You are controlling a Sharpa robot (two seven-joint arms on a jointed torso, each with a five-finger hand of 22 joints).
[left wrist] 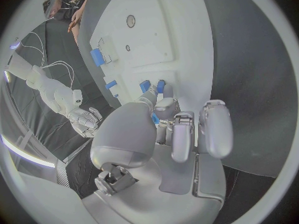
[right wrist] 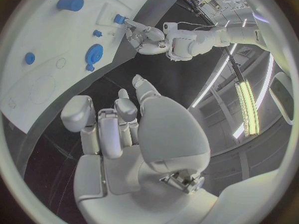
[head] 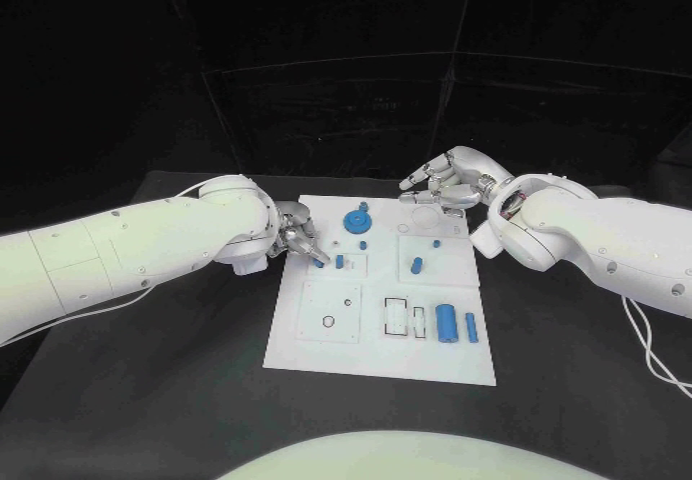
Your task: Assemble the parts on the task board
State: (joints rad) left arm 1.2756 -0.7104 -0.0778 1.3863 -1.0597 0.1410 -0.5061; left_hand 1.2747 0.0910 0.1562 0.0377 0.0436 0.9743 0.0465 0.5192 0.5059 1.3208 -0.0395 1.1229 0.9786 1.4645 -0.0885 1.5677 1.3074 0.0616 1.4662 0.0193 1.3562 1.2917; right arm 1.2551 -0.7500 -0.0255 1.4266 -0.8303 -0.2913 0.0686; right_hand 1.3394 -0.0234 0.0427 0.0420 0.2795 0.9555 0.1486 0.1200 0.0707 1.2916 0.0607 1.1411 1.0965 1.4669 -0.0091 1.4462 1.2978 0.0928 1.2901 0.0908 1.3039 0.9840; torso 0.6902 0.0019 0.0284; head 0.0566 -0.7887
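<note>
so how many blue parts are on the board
About 9: gear and a small peg at the far edge, three small pegs mid-board, two cylinders near right, two at the left hand. More may be hidden.

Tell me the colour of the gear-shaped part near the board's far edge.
Blue. The gear-shaped part shows best in the head view.

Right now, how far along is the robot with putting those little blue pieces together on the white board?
Early to midway, it seems. A blue gear already sits on the task board. The left hand pinches a small blue part over the board's left side. Two blue cylinders lie loose near the right edge. The right hand hovers, holding nothing.
</note>
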